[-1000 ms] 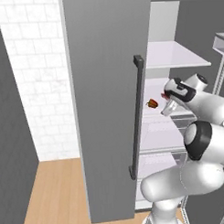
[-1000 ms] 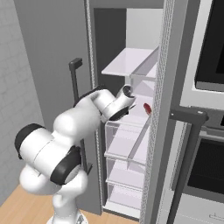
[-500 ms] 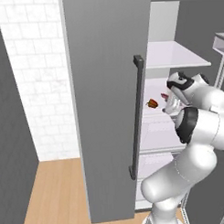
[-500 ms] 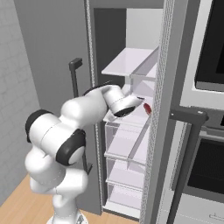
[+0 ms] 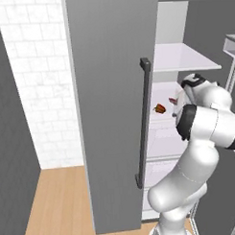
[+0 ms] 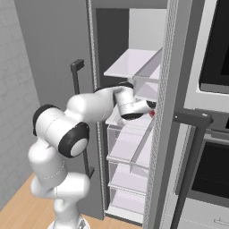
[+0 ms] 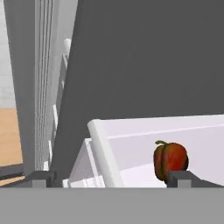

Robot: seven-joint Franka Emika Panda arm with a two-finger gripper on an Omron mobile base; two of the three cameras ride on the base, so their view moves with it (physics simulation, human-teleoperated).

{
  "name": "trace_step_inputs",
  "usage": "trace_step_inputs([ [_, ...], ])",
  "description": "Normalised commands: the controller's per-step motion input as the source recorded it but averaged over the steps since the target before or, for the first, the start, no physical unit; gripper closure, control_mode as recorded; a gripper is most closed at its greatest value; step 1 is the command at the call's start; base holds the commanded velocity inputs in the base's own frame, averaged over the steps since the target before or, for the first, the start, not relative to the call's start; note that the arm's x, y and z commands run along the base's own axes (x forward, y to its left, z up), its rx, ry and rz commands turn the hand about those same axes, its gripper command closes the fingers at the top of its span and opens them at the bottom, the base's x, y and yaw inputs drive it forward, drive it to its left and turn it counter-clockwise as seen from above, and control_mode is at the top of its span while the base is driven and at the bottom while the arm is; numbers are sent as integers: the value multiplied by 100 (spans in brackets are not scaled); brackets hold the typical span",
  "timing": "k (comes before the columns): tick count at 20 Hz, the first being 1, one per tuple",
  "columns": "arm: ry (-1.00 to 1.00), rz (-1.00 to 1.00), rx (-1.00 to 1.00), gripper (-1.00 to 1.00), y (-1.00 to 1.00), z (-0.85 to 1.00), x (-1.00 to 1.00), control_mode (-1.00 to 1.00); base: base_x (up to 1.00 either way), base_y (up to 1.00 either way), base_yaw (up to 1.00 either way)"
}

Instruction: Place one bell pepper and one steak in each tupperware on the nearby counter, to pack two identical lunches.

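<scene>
A dark red bell pepper [image 5: 159, 108] with a green stem sits on a white shelf inside the open fridge. In the hand view the bell pepper [image 7: 170, 159] is just above the right fingertip [image 7: 181, 177]. My gripper [image 7: 110, 178] is open, its tips wide apart over the shelf's front lip, with nothing held. From the right base, the gripper [image 6: 150, 107] reaches into the fridge at mid-shelf height, and a small red thing [image 6: 152, 113] shows just below it; I cannot tell what it is. The tupperware and the counter are out of view.
The tall grey fridge door [image 5: 114, 100] with its dark handle [image 5: 144, 123] stands open to my left. White shelves [image 6: 134, 62] and clear drawers [image 6: 129, 147] fill the fridge. An oven front [image 6: 210, 134] with a dark handle [image 6: 190, 147] is at the right.
The arm has folded up and the hand has pushed farther into the fridge, toward the red things on the shelf. The gripper has stayed open.
</scene>
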Motion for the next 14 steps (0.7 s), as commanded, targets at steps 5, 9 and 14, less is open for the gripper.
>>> trace_step_inputs([
  [5, -1, 0, 0, -100, 2, 0, 17, -100, 0, 0, 0],
  [9, 0, 0, 0, -100, 3, -2, 26, -100, 0, 0, 0],
  [14, 0, 0, 0, -100, 2, -13, 35, -100, 0, 0, 0],
])
